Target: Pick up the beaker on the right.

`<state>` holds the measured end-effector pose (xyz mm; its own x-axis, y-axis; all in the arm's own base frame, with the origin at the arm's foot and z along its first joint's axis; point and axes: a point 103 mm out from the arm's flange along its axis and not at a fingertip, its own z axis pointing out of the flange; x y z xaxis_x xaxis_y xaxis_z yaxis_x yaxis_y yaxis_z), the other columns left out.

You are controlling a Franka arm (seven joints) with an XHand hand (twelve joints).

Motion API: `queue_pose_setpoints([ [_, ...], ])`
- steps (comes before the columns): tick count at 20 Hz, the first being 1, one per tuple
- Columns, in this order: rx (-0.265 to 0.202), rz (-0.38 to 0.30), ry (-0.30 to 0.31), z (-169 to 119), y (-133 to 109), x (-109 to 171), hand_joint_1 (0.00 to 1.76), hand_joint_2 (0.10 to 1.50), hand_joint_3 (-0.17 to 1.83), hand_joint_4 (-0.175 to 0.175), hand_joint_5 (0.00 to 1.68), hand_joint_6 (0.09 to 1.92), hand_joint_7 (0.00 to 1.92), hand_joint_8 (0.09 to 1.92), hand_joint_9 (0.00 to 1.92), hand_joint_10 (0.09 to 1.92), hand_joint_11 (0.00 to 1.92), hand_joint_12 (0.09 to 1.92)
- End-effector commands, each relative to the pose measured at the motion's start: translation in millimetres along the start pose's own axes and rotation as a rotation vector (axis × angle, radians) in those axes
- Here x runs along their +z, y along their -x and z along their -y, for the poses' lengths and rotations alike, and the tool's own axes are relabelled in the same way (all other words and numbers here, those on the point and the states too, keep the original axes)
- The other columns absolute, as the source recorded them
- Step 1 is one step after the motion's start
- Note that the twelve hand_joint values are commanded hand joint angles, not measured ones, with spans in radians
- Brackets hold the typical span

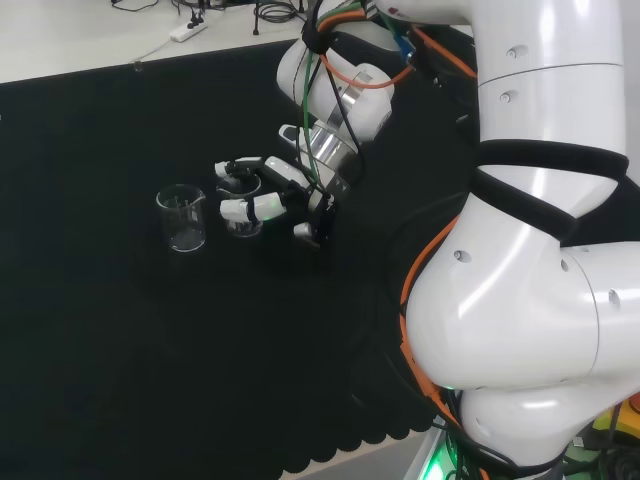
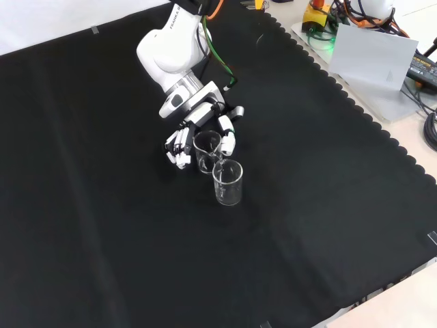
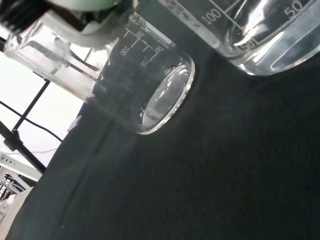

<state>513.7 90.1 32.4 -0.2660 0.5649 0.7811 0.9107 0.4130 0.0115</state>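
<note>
Head view: two clear glass beakers upright on black cloth. Hand has fingers curled round right beaker, one each side. Second beaker just left of it, apart from fingers. Pale floor, cables, power strip beyond cloth's far edge.

- Bench: covered with matt black cloth, finely woven, scalloped along its edge.
- Two beakers: clear, smooth, glossy, with white printed scale marks.
- Hand: black and white hard plastic, slightly glossy.
- Arm links: smooth glossy white shell.
</note>
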Motion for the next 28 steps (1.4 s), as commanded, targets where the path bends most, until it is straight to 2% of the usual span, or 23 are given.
queue_pose_setpoints([
  [1,0.007,0.0,-0.001,-0.1,1.9,1.4,0.89,0.58,0.57,-0.022,0.61,0.23,0.42,0.53,0.48,0.54,0.0,1.26],
  [6,0.008,-0.022,0.021,4.5,7.7,-4.7,0.89,0.58,0.56,-0.023,0.53,0.64,0.44,0.51,0.49,0.53,0.0,1.27],
  [9,0.019,0.002,0.084,5.5,4.6,-7.7,0.91,0.61,0.58,-0.013,0.68,0.83,0.57,0.55,0.63,0.55,0.06,1.32],
  [10,0.026,0.015,0.11,5.7,2.7,-9.6,0.97,0.71,0.51,0.056,0.84,0.86,0.73,0.59,0.77,0.55,0.17,1.32],
  [11,0.033,0.031,0.135,5.6,0.6,-11.6,1.02,0.77,0.45,0.11,0.98,0.84,0.92,0.61,0.92,0.56,0.34,1.28],
  [12,0.038,0.05,0.145,4.9,-1.5,-13.6,1.06,0.79,0.43,0.142,1.08,0.78,1.08,0.61,1.05,0.55,0.5,1.22],
  [14,0.043,0.083,0.159,3.3,-4.9,-17.4,1.11,0.77,0.45,0.15,1.23,0.64,1.31,0.52,1.25,0.48,0.75,1.09],
  [15,0.043,0.095,0.162,2.6,-6.5,-19.4,1.12,0.75,0.47,0.139,1.28,0.57,1.39,0.46,1.33,0.43,0.85,1.03],
  [17,0.029,0.139,0.167,1.0,-11.7,-24.8,1.14,0.74,0.46,0.159,1.34,0.48,1.51,0.35,1.45,0.34,1.0,0.94],
  [22,-0.002,0.218,0.172,-3.3,-24.3,-42.0,1.14,0.77,0.36,0.175,1.38,0.36,1.66,0.19,1.62,0.22,1.18,0.83],
  [28,-0.023,0.223,0.18,-1.4,-32.7,-56.0,1.14,0.78,0.34,0.175,1.4,0.32,1.7,0.16,1.66,0.2,1.23,0.8],
])
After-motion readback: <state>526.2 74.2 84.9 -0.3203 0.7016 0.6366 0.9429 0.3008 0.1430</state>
